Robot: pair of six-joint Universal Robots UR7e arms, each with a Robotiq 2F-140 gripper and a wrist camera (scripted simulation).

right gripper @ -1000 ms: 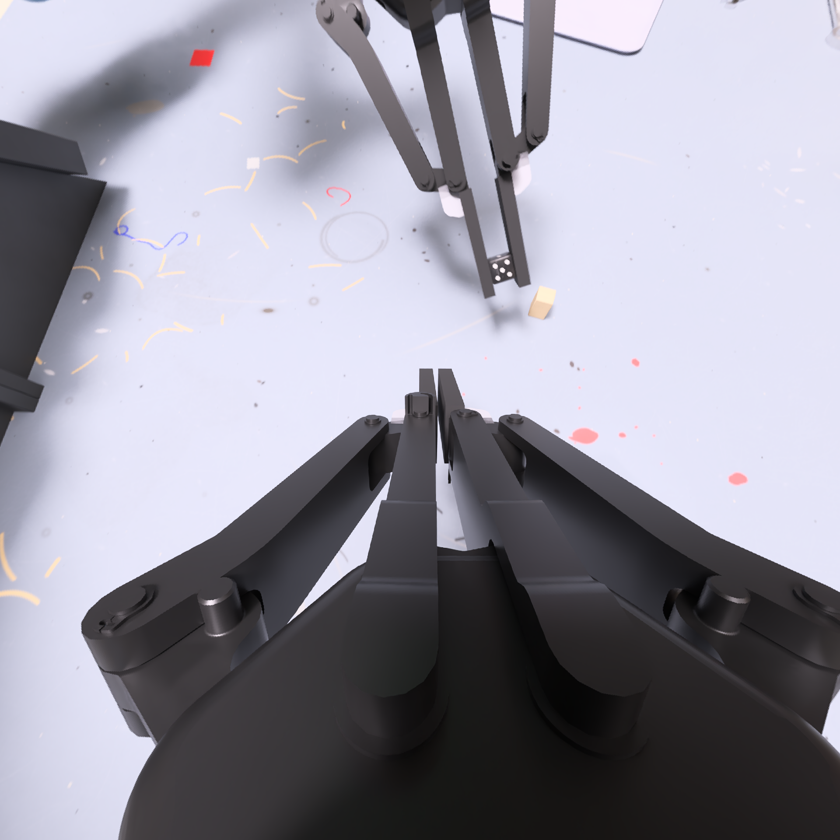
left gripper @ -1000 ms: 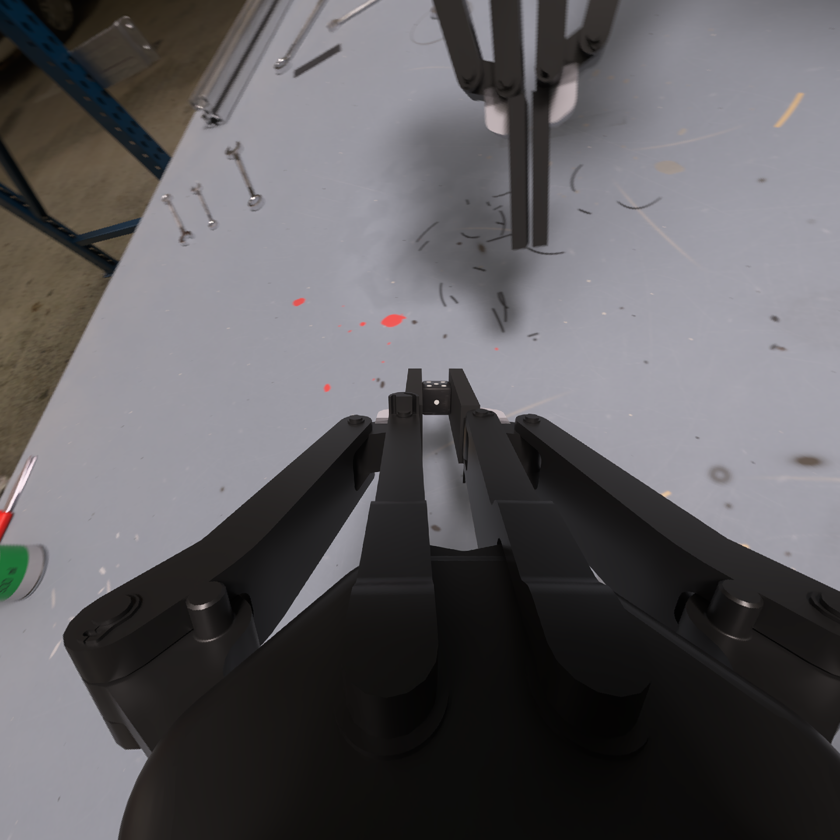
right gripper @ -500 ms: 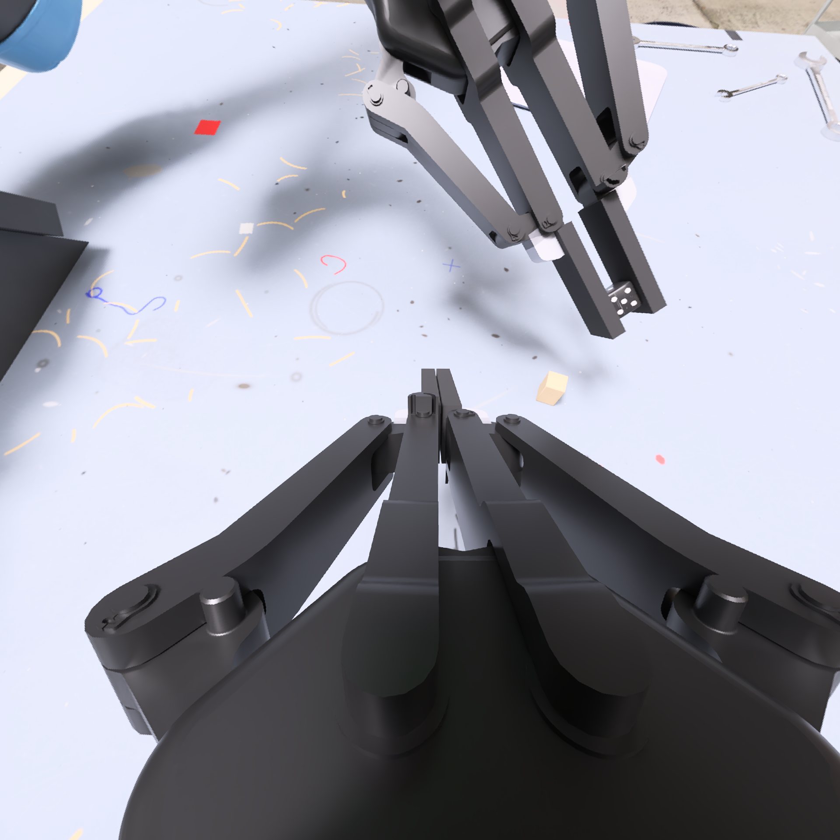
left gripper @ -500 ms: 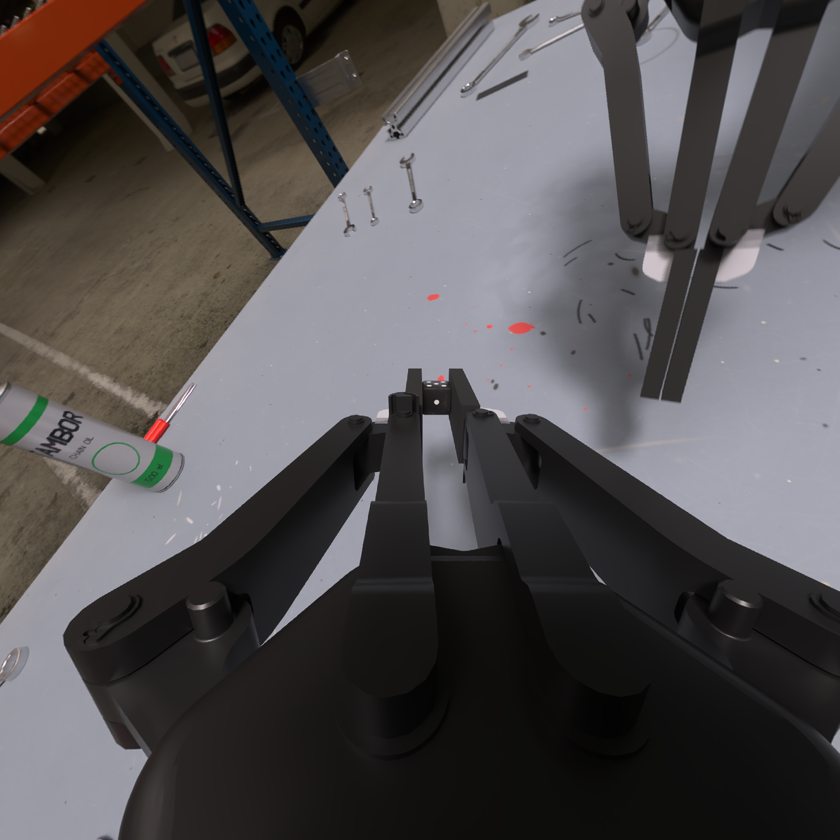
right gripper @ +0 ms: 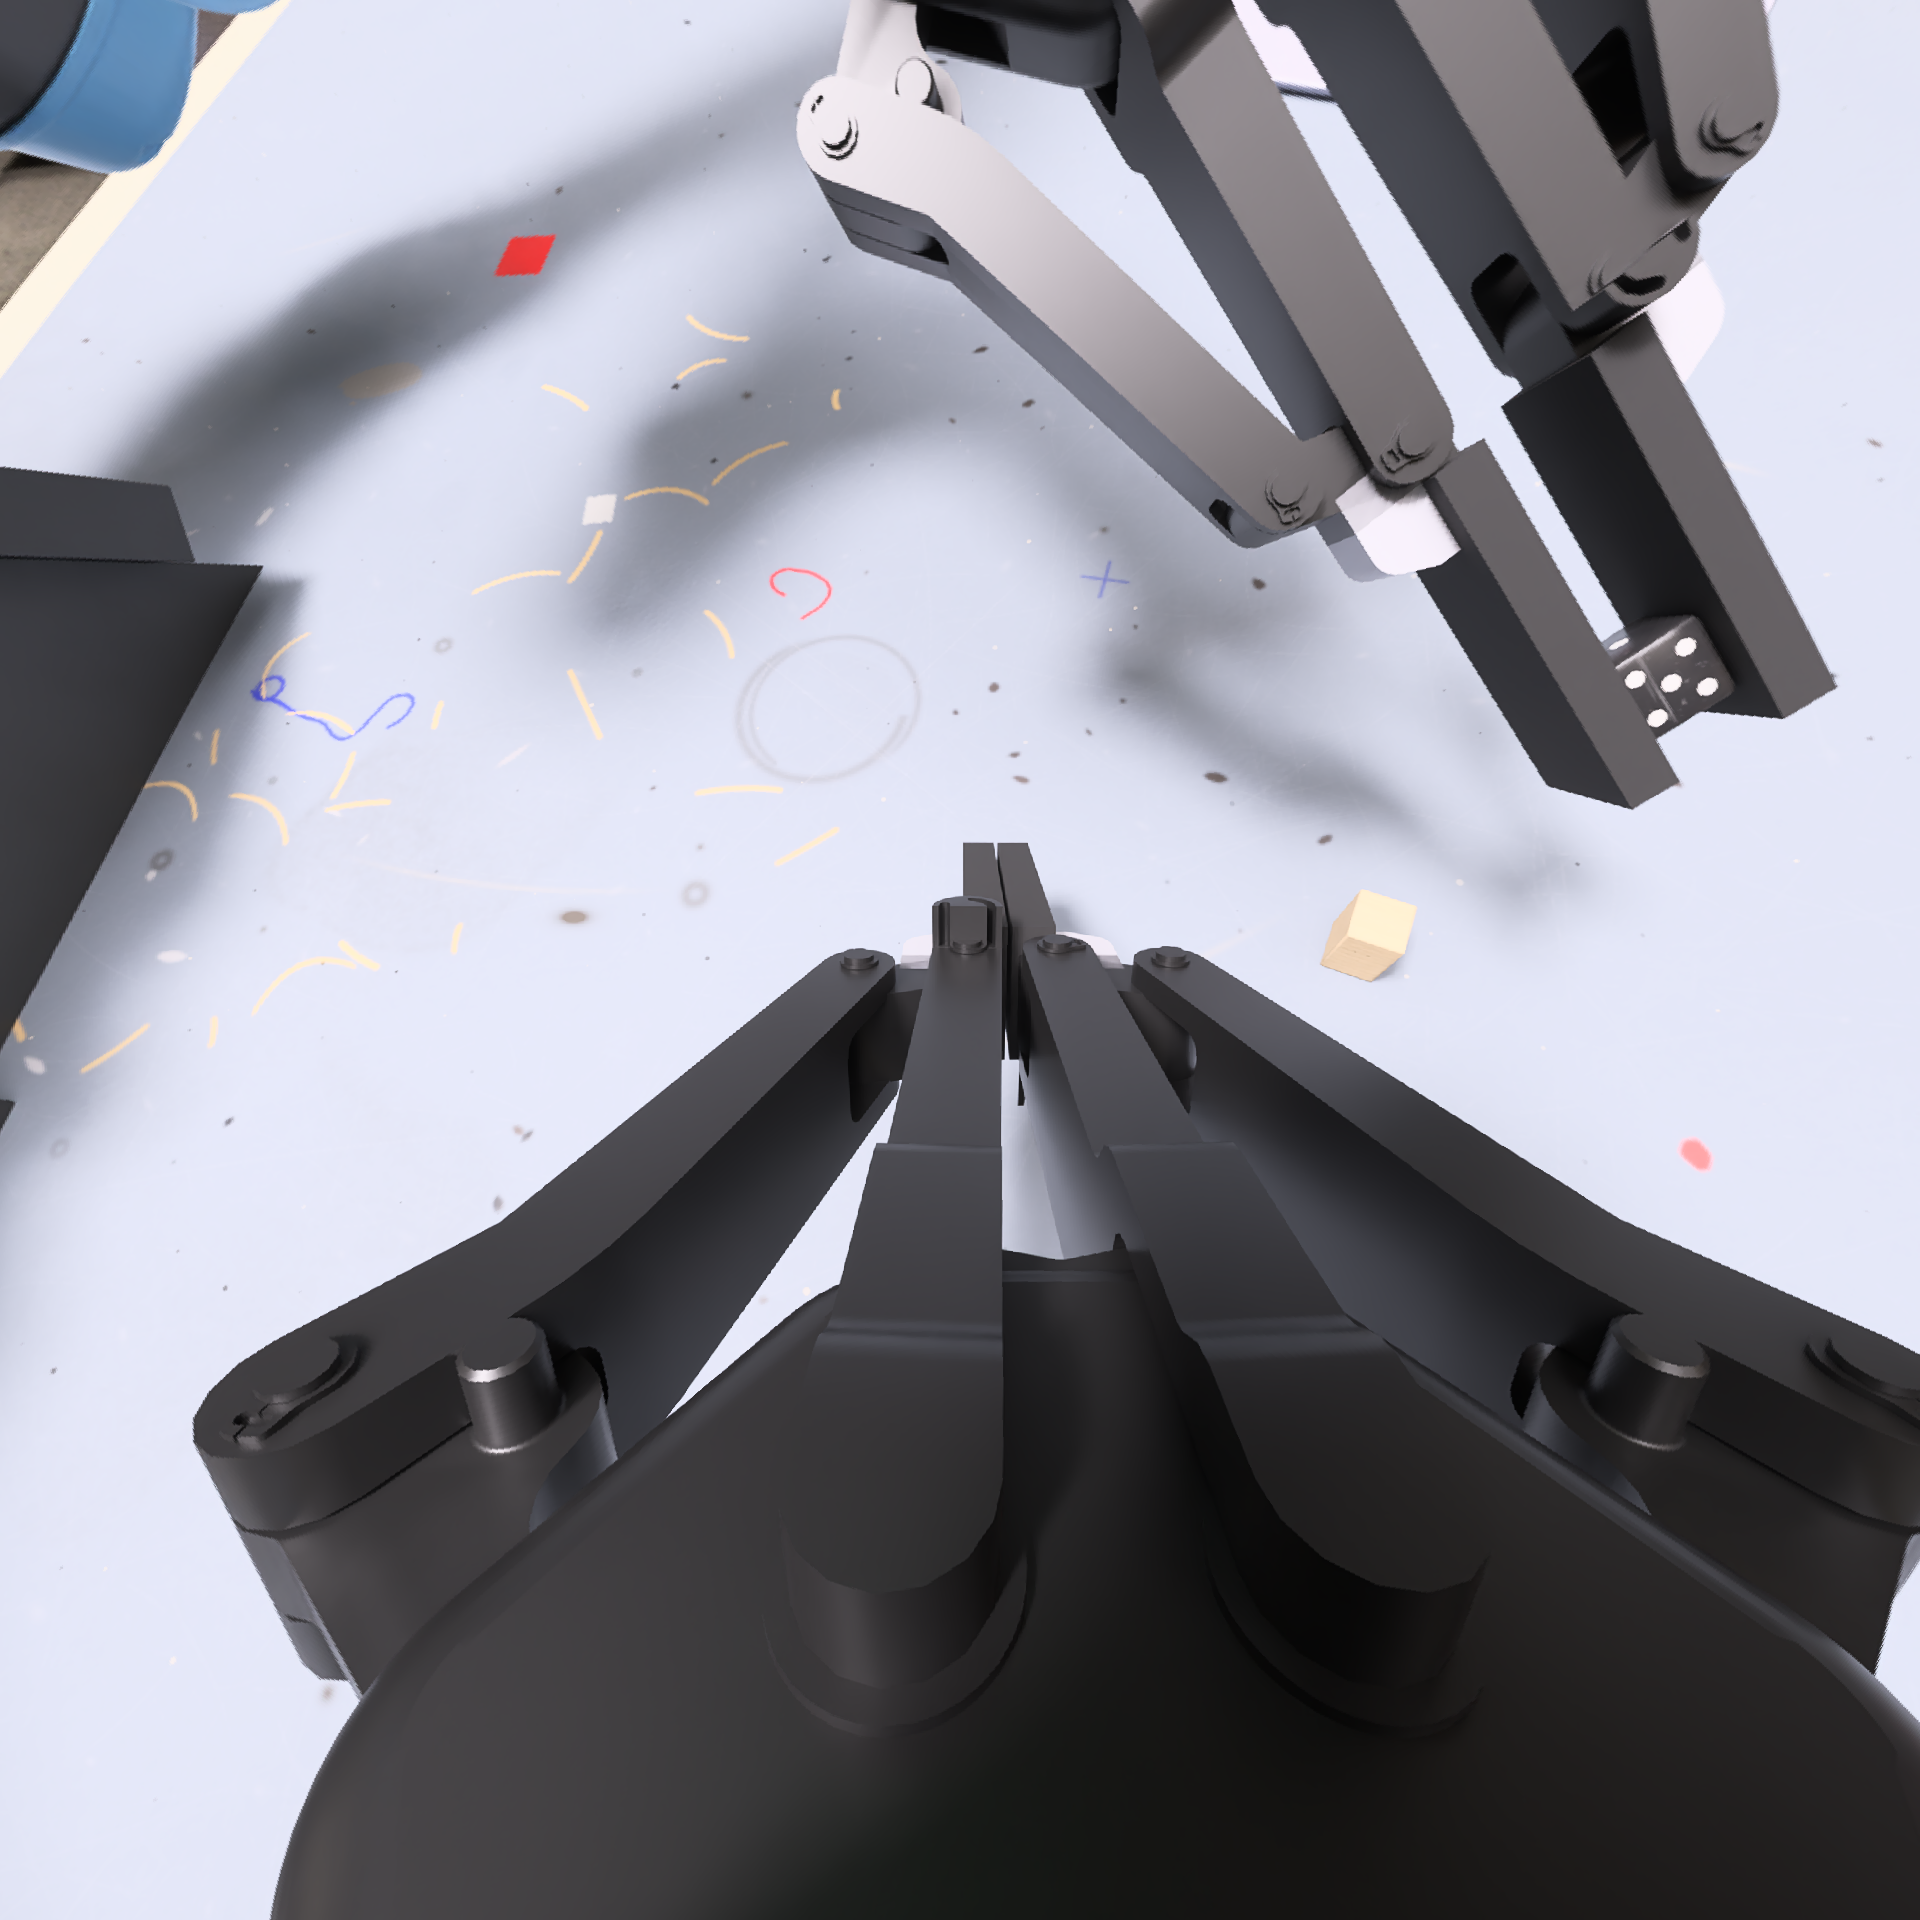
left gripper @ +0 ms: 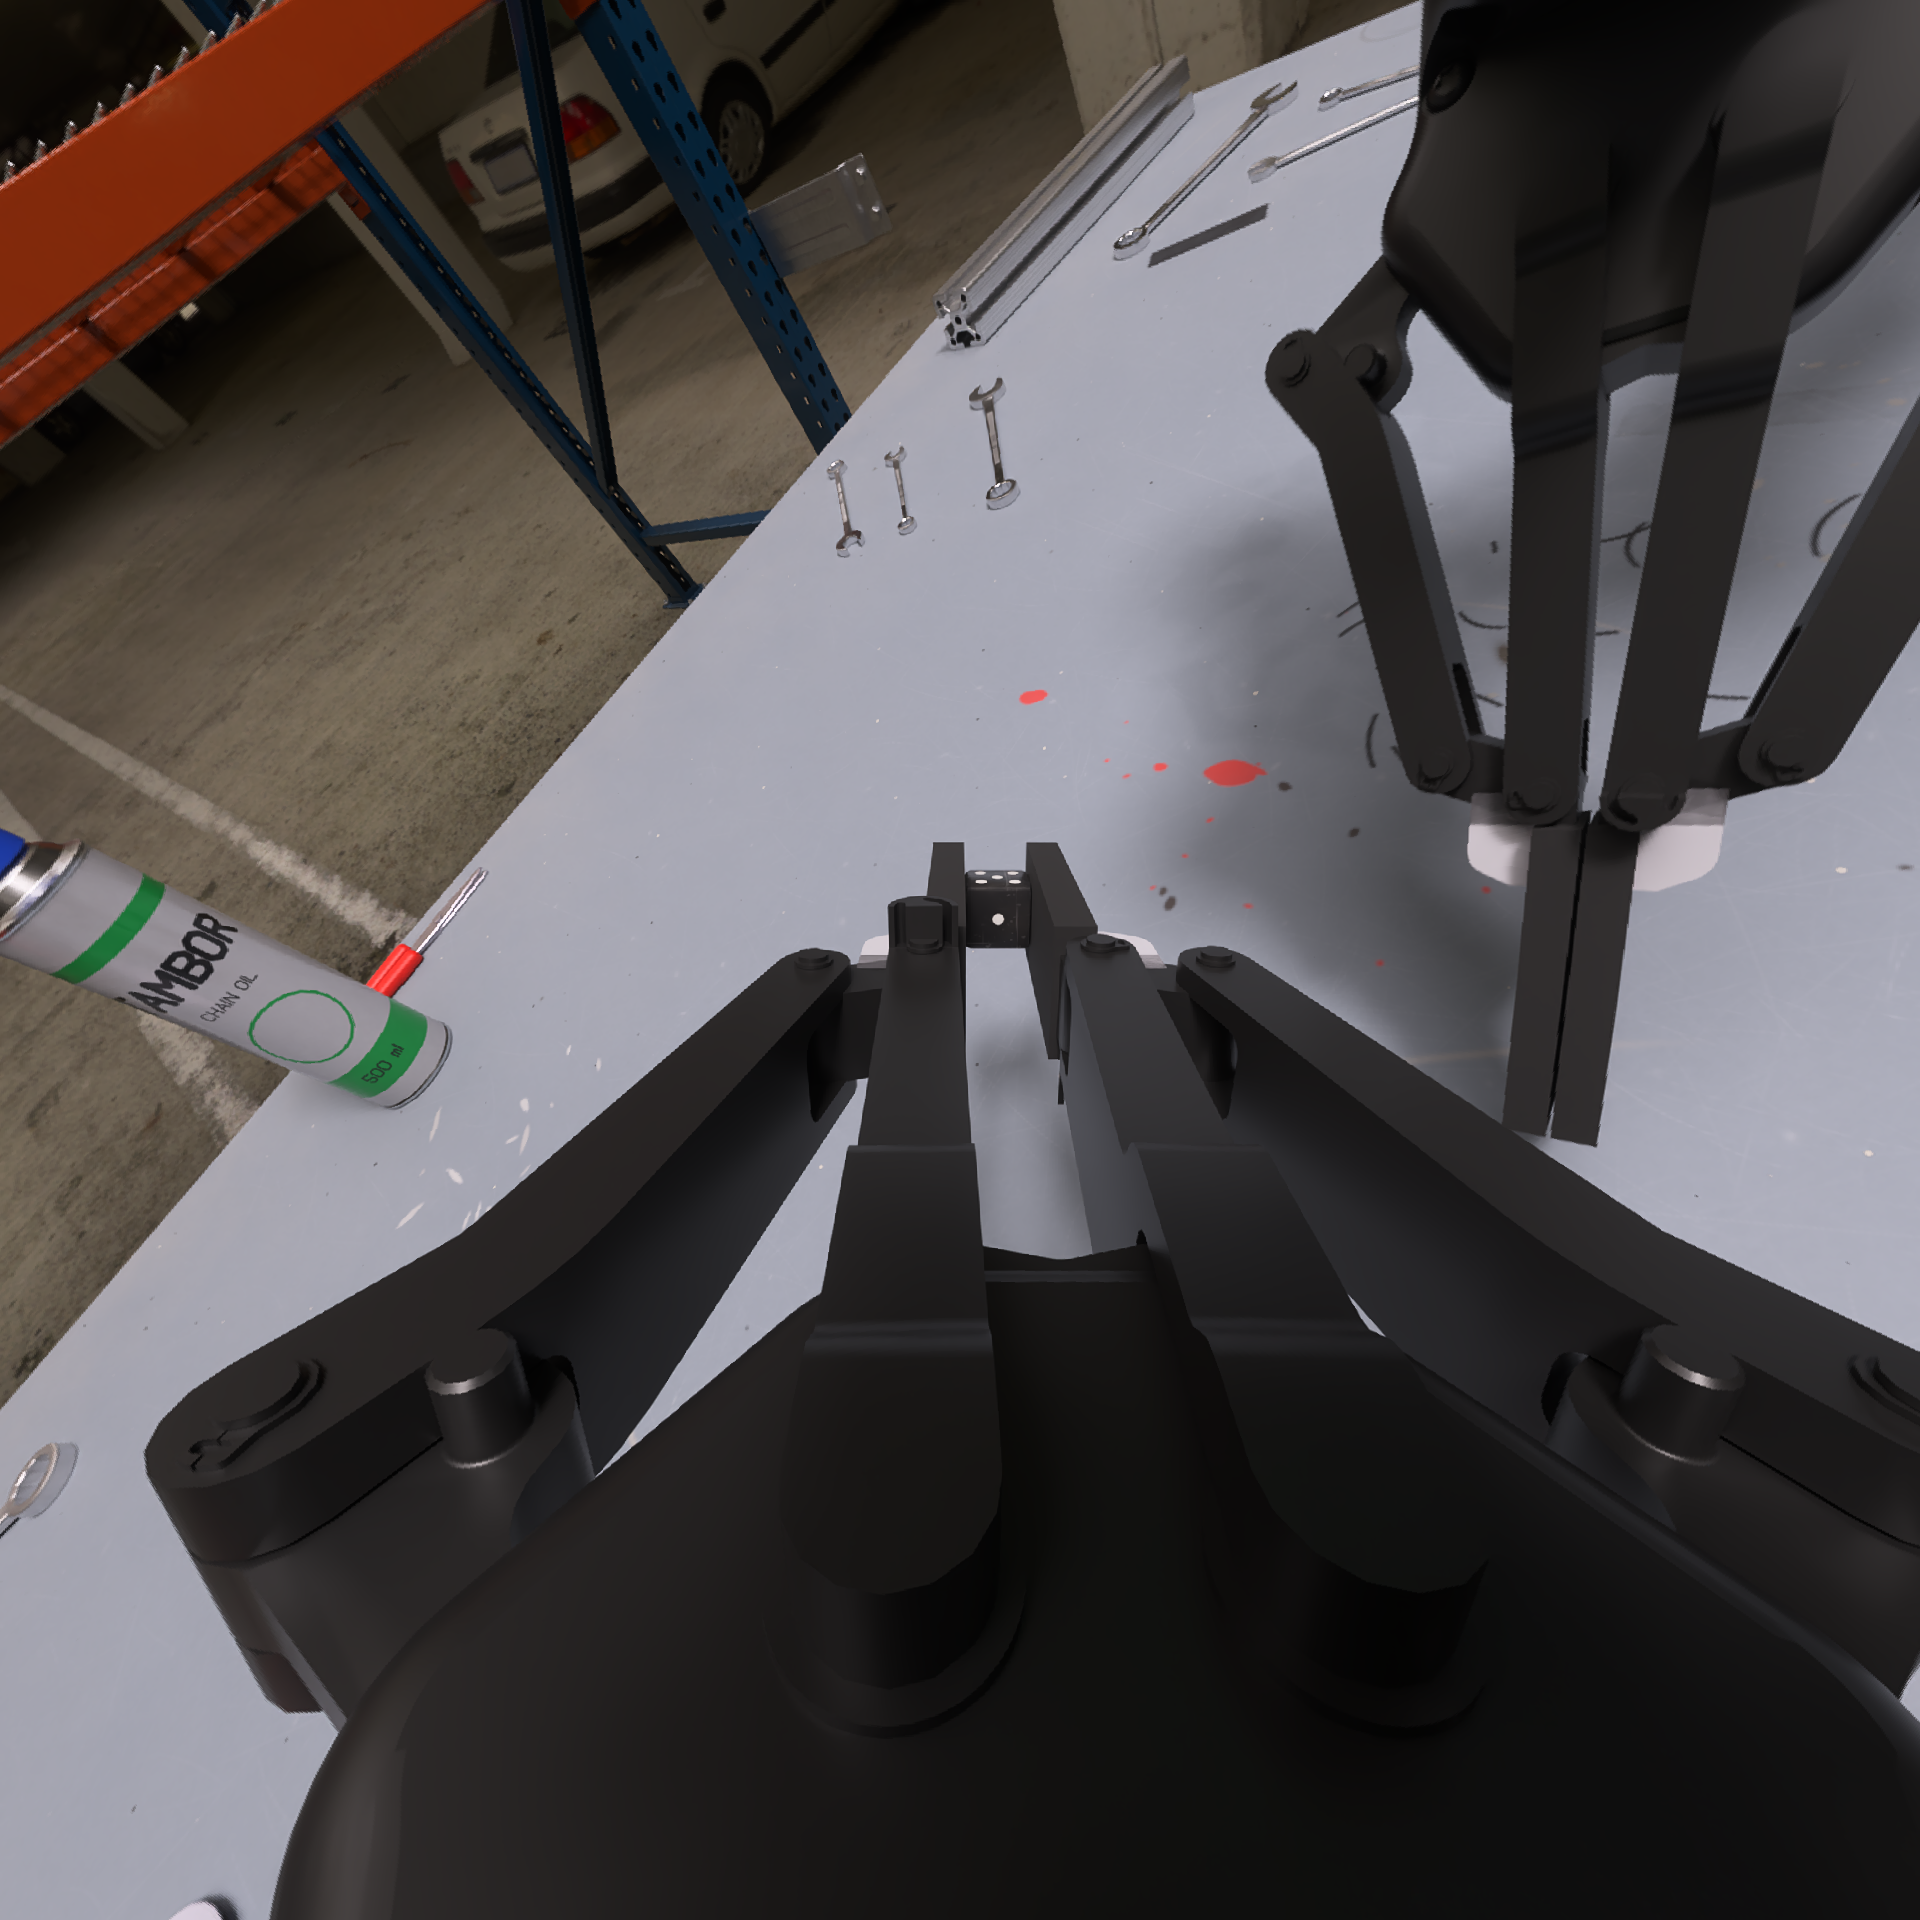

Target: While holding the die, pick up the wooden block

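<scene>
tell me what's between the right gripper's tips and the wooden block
Nothing: in the right wrist view only bare table lies between the shut right gripper and the wooden block.

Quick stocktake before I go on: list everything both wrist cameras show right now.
die: 1, black with white pips, clamped in left gripper
wooden block: 1, pale tan, on table, untouched
small spanners: 3, silver, near table's edge
aluminium rail: 1, silver, far edge
spray can: 1, grey with green bands, standing near table edge
table: 1, grey, paint-flecked
left gripper: shut on die
right gripper: shut, empty
</scene>
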